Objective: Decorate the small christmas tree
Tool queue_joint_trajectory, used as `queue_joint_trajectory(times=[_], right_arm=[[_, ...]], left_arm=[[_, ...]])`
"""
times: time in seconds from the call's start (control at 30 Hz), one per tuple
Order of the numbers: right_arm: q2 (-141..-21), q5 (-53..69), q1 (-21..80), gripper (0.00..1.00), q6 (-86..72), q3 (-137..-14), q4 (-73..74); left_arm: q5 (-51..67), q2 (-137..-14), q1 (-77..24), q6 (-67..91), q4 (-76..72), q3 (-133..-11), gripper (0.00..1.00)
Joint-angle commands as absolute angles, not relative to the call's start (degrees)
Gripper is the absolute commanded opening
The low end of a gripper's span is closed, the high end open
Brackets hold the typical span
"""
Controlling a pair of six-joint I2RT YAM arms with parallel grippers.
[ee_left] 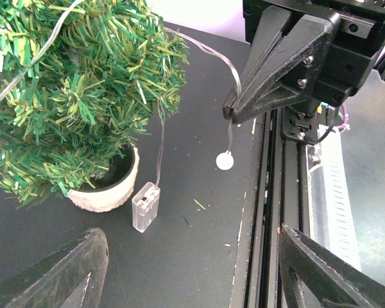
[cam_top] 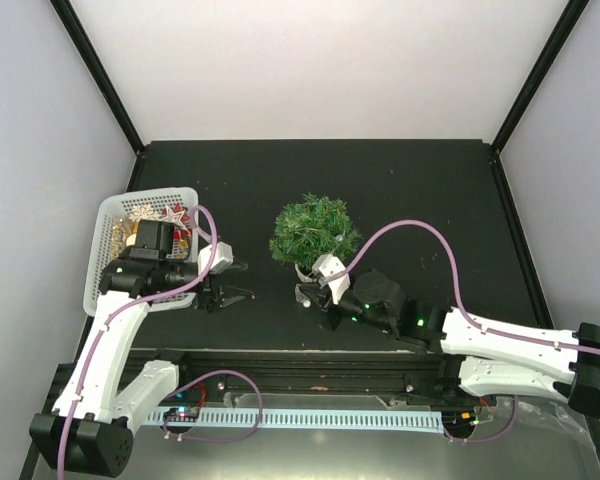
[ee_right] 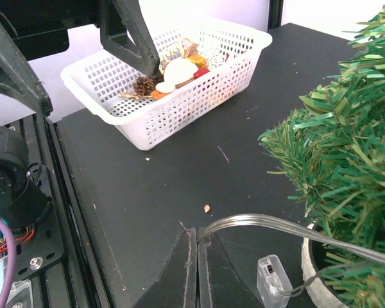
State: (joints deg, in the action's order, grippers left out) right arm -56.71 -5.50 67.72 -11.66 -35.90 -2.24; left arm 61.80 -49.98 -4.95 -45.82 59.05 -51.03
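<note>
1. The small christmas tree [cam_top: 315,232] stands in its cream pot [ee_left: 106,192] on the black table [cam_top: 430,190]. A clear light wire [ee_right: 256,221] lies over its branches.
2. The right gripper [ee_right: 197,234], just in front of the tree, is clenched on this wire, and the strand comes out between its closed tips. A small battery box [ee_left: 145,205] lies beside the pot.
3. The left gripper [cam_top: 238,283] hovers left of the tree, released and holding nothing. The white basket [cam_top: 105,215] of ornaments is further left.
4. The step in hand, I judge, is draping the wire. The next move calls for leading the strand around the branches gently — the tree may tip.
</note>
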Motion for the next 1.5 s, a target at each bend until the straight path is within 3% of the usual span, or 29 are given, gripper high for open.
queue_joint_trajectory(times=[0.0, 0.2, 0.47, 0.93, 1.47], right_arm=[[-59.1, -7.5, 67.3, 0.01, -12.2, -39.6, -1.3], [-60.8, -8.3, 65.9, 0.01, -12.9, -42.2, -2.1], [-61.5, -5.9, 64.3, 0.01, -15.0, -43.1, -4.6], [-60.8, -3.1, 63.4, 0.01, -17.1, -44.5, -6.9], [-60.3, -2.1, 62.6, 0.01, -17.1, -43.7, -7.5]], left_arm=[[63.7, -50.4, -4.7, -46.2, 58.1, -50.6, 0.74], [66.7, -52.6, -5.4, -45.4, 52.9, -50.5, 0.72], [74.3, -65.1, -7.9, -50.9, 51.3, -56.9, 0.51], [66.2, -71.1, -21.1, -44.2, 37.7, -56.0, 0.47], [65.0, -77.5, -25.4, -41.8, 35.8, -59.3, 0.43]])
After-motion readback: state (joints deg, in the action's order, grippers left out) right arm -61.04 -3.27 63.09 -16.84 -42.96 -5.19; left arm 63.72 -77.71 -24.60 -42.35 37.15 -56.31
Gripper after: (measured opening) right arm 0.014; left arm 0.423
